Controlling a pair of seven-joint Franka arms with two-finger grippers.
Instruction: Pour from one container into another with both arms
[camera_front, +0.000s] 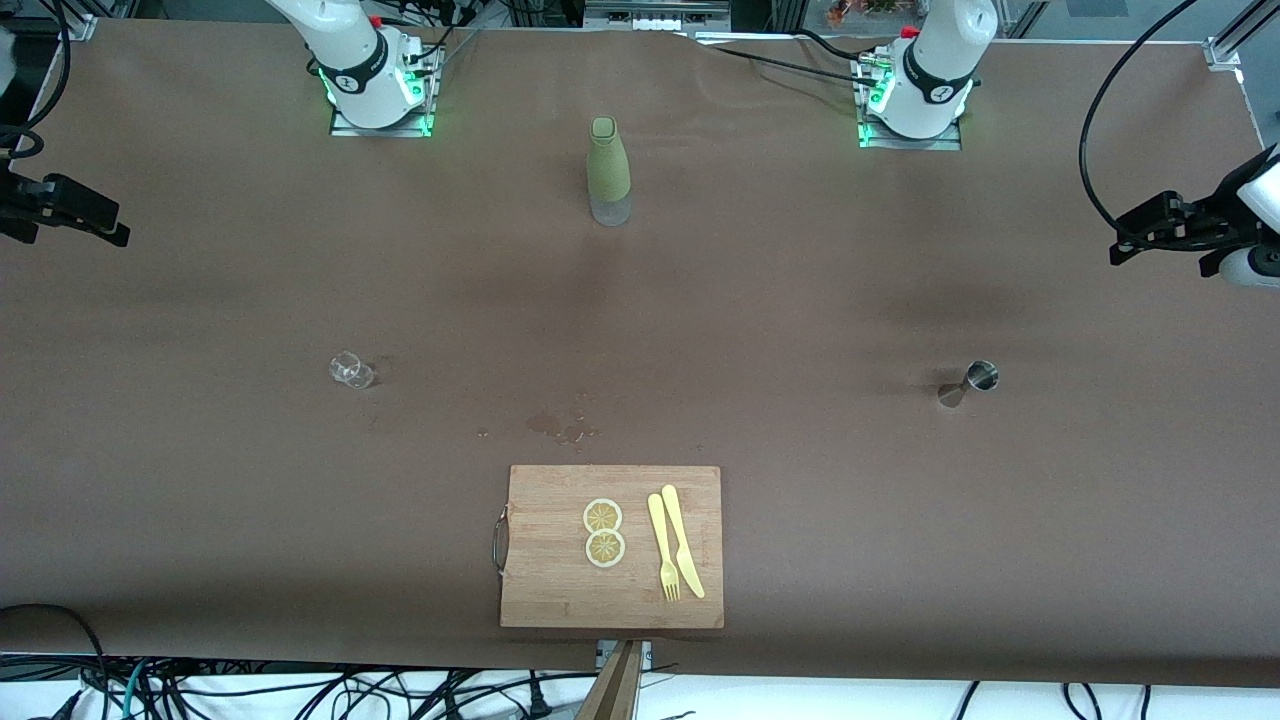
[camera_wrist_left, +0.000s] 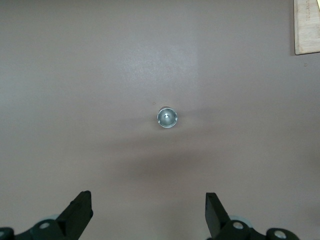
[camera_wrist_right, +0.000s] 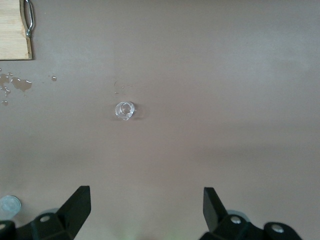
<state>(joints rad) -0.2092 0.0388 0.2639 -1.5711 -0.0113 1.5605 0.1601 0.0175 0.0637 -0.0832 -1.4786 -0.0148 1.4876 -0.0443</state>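
The tiny clear glass cup (camera_front: 351, 371) (camera_wrist_right: 124, 110) stands on the brown table toward the right arm's end. The small steel jigger (camera_front: 975, 381) (camera_wrist_left: 167, 117) stands upright toward the left arm's end. My right gripper (camera_front: 75, 212) (camera_wrist_right: 146, 197) hangs high over the table at its own end. It is open and empty, with the cup far below it. My left gripper (camera_front: 1160, 228) (camera_wrist_left: 147, 202) is likewise high over its end, open and empty, looking down on the jigger's round rim.
A tall olive-green bottle (camera_front: 608, 170) stands between the two bases. A wooden cutting board (camera_front: 560, 580) (camera_wrist_left: 307, 27) (camera_wrist_right: 15, 30) near the front edge carries two lemon slices (camera_front: 604, 532), a yellow fork (camera_front: 662, 550) and a knife (camera_front: 683, 540). Water drops (camera_front: 562, 427) (camera_wrist_right: 20, 82) lie beside the board.
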